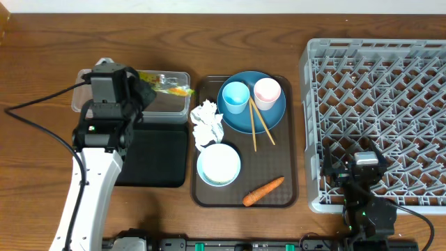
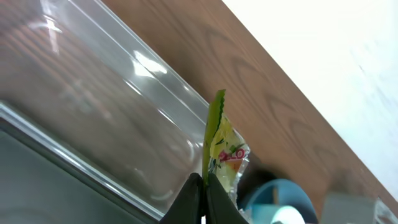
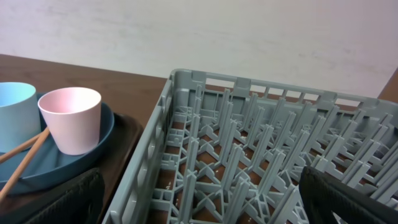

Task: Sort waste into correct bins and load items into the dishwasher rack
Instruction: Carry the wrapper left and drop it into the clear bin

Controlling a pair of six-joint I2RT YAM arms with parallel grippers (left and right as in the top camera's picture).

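You see smooth, grained wood in the brown wooden table [image 1: 42,63]. At the far left, the clear rectangular plastic tub [image 2: 124,93] is glossy and catches glare. The small yellow-green wrapper [image 2: 225,149] looks like shiny printed film. At the right, the large grey plastic lattice rack [image 3: 146,165] is matt, and the crumpled white paper [image 1: 207,122] is dull and creased.

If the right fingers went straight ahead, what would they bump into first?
Probably the grey dishwasher rack: its lattice fills the view just ahead of the open right fingers, though depth is unclear.
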